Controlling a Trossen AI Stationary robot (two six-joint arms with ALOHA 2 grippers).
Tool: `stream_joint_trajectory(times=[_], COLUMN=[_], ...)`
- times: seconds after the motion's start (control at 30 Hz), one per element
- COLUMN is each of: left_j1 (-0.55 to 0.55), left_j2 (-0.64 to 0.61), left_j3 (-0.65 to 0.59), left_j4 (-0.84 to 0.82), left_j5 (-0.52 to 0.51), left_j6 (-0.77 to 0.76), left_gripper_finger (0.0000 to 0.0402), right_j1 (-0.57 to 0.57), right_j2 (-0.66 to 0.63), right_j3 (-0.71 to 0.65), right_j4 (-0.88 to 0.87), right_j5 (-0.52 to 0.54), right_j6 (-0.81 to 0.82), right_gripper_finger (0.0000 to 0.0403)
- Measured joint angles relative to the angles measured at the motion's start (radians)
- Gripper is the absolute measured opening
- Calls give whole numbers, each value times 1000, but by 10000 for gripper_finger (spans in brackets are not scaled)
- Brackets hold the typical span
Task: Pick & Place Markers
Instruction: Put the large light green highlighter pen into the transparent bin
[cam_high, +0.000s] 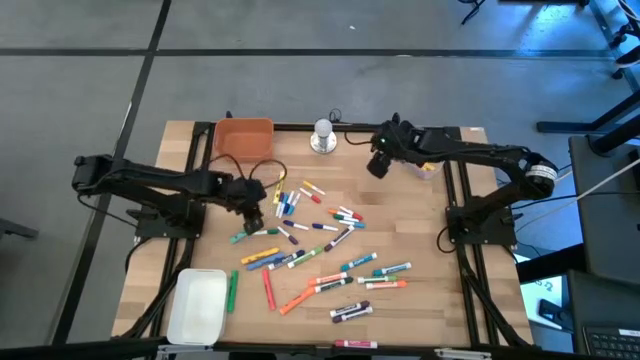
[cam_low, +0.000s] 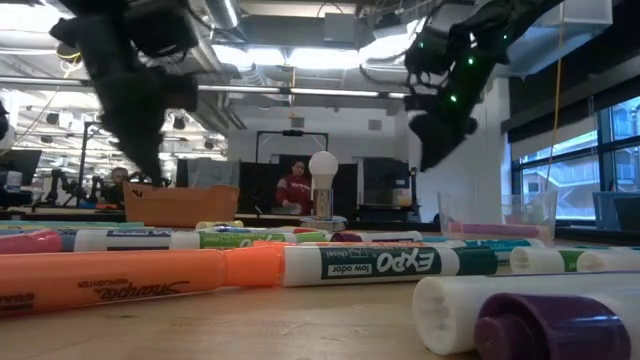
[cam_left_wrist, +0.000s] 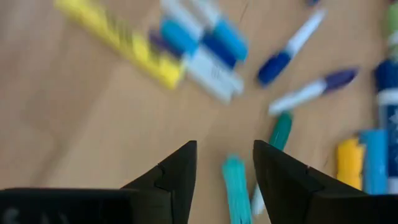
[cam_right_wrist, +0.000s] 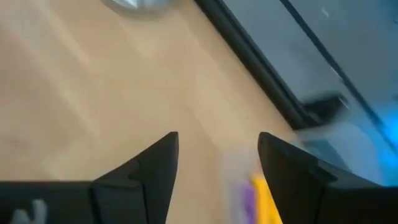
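Many coloured markers lie scattered flat across the middle of the wooden table. My left gripper hovers open at the left end of the scatter, pointing steeply down. In its wrist view a teal marker lies on the table below the gap between the fingers, untouched. My right gripper is open at the far right, beside a clear cup. Its wrist view shows blurred purple and yellow markers past the fingertips.
An orange bin stands at the far left. A silver knob-like object stands at the far middle. A white tray lies at the near left corner. Black frame rails run along the table's sides.
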Motion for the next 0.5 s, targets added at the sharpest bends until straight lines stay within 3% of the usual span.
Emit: stream_joint_trajectory(times=[0.2, 0.5], left_j1=[-106, -141], left_j2=[107, 275], left_j3=[-1, 6], left_j4=[-74, -74], left_j5=[3, -31], left_j6=[-168, -183], left_gripper_finger=[153, 146], right_j1=[61, 128], right_j2=[-2, -2], right_j3=[0, 0], right_j4=[151, 170], right_j5=[-128, -164], right_j6=[-32, 19], right_gripper_finger=[222, 222])
